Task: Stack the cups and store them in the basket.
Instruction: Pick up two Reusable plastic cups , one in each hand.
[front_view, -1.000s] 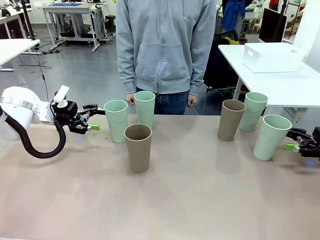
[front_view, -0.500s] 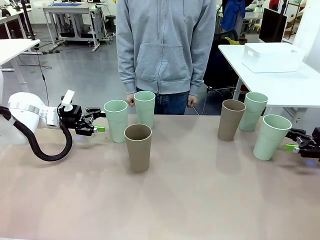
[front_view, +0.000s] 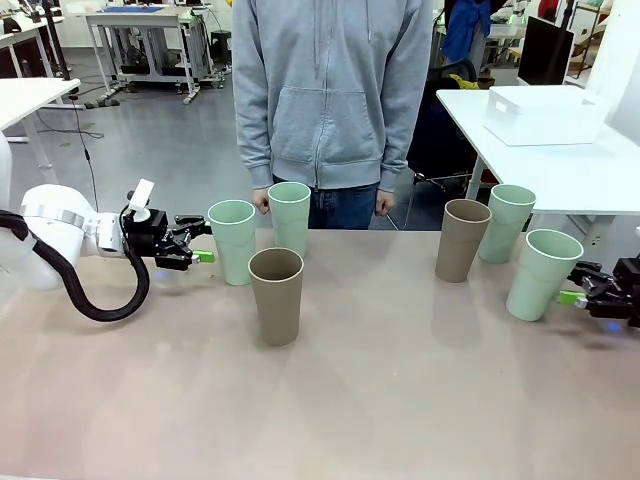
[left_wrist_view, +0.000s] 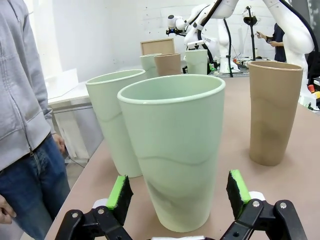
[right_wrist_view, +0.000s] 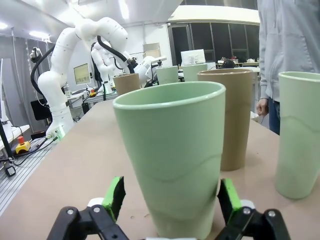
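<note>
Six cups stand upright on the table. On the left are a mint cup (front_view: 232, 240), a second mint cup (front_view: 290, 215) behind it and a tan cup (front_view: 276, 295) in front. On the right are a tan cup (front_view: 463, 238), a mint cup (front_view: 508, 222) and a nearer mint cup (front_view: 542, 273). My left gripper (front_view: 203, 241) is open, level with the leftmost mint cup (left_wrist_view: 172, 150), whose base sits just ahead of the green pads (left_wrist_view: 120, 192). My right gripper (front_view: 575, 283) is open beside the nearest right mint cup (right_wrist_view: 172, 160). The white basket (front_view: 545, 113) sits on another table, back right.
A person in a grey hoodie (front_view: 330, 90) stands at the far edge, hands (front_view: 262, 200) low by the table. The near half of the tabletop (front_view: 380, 400) is bare. The white side table (front_view: 590, 170) with the basket stands beyond the right cups.
My left gripper has moved right, up to the leftmost mint cup. My right gripper has crept left towards its mint cup. The cups have not moved.
</note>
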